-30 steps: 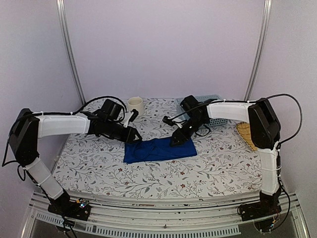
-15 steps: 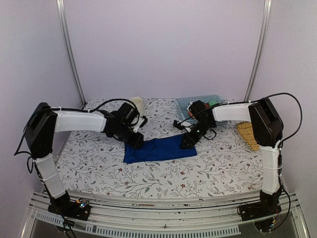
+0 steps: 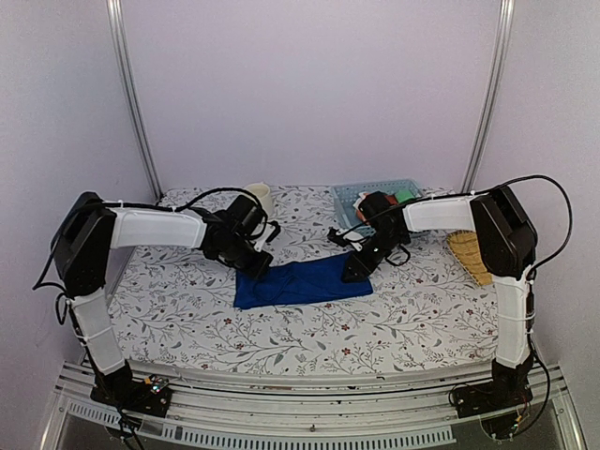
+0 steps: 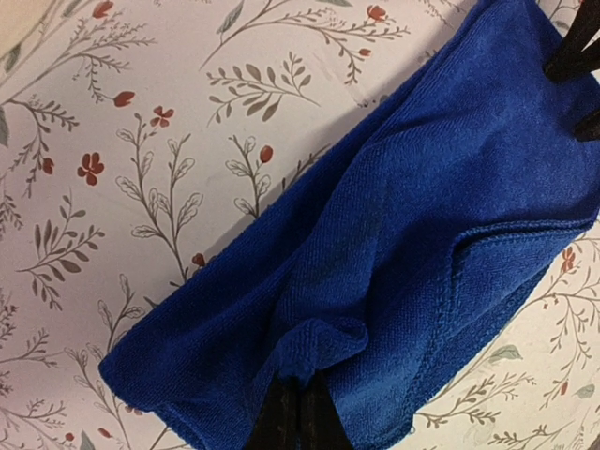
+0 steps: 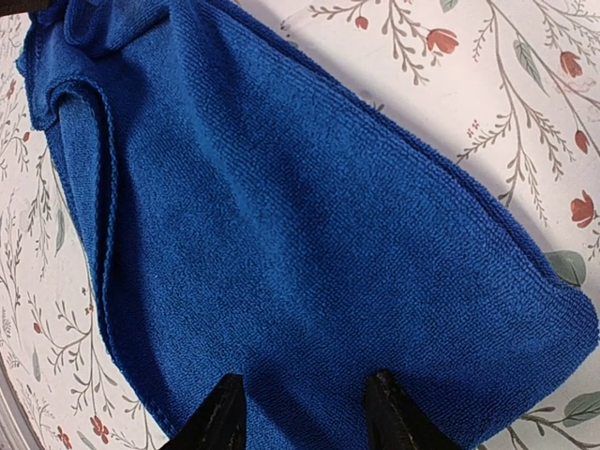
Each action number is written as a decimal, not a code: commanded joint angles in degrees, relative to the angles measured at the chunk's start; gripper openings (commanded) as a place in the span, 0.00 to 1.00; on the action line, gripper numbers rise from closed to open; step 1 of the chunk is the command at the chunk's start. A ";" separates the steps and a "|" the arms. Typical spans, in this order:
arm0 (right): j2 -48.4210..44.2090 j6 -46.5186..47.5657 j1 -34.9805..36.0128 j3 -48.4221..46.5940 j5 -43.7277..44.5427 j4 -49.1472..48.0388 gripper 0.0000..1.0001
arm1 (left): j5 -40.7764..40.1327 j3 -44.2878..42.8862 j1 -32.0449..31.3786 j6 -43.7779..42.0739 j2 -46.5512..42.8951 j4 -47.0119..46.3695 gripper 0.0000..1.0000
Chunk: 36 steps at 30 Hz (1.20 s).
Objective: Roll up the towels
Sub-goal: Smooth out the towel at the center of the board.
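Observation:
A royal blue towel (image 3: 302, 281) lies flat on the flowered table, folded once along its length. My left gripper (image 3: 260, 270) is at its far left corner, shut on a pinched fold of the blue towel (image 4: 314, 349). At the far right corner my right gripper (image 3: 350, 273) stands open, both fingertips (image 5: 221, 405) pressing down on the blue towel (image 5: 281, 234) with cloth spread flat between them. An orange-salmon towel (image 3: 364, 212) shows only as a small patch in the basket behind the right arm.
A blue basket (image 3: 349, 195) stands at the back right with a green roll (image 3: 405, 196) in it. A cream cup (image 3: 260, 199) is behind the left arm. A woven yellow mat (image 3: 466, 251) lies at the right edge.
Both arms lowered onto the towel's far edge. The left gripper closed on the towel's left corner. The right gripper narrowed a little and stays open on the right corner.

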<state>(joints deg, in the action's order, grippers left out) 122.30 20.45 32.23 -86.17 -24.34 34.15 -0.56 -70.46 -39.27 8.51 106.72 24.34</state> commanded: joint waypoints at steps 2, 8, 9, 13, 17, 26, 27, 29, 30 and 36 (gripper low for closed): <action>-0.67 0.30 -0.27 1.92 0.42 0.55 0.46 | 0.94 -0.69 2.36 2.12 -0.21 1.18 0.00; -1.42 0.63 -0.24 2.95 0.62 0.68 0.45 | 0.64 2.33 11.05 7.24 -2.38 1.77 0.00; -1.57 0.71 -0.24 3.09 0.58 0.67 0.45 | 0.48 2.44 12.28 8.12 -2.04 1.93 0.00; -1.76 0.82 -0.25 3.42 0.37 0.69 0.45 | -0.56 0.21 14.82 11.20 0.94 5.26 0.17; -1.99 0.91 -0.23 3.57 0.26 0.69 0.46 | -0.02 -0.27 13.58 12.88 0.35 6.07 0.29; -1.30 1.09 -0.23 3.62 -0.31 0.77 0.46 | 10.81 7.12 10.60 21.27 -7.22 2.30 0.21; -1.21 1.09 -0.28 3.56 -0.31 0.82 0.46 | 10.99 7.71 10.02 22.16 -7.61 1.95 0.18; -1.08 1.09 -0.24 3.55 -0.40 0.86 0.46 | 13.60 8.42 10.43 24.93 -7.51 2.06 0.18; -1.00 1.09 -0.25 3.55 -0.44 0.84 0.46 | 15.02 8.71 10.55 26.06 -7.29 1.44 0.20; -0.66 1.17 -0.24 3.38 -0.45 0.99 0.46 | 19.93 10.81 10.31 31.57 -4.77 -5.60 0.31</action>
<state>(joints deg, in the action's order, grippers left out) 121.23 21.50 32.18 -84.01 -24.77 32.32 14.74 -60.14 -28.69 35.00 100.20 23.51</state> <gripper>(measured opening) 0.462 0.290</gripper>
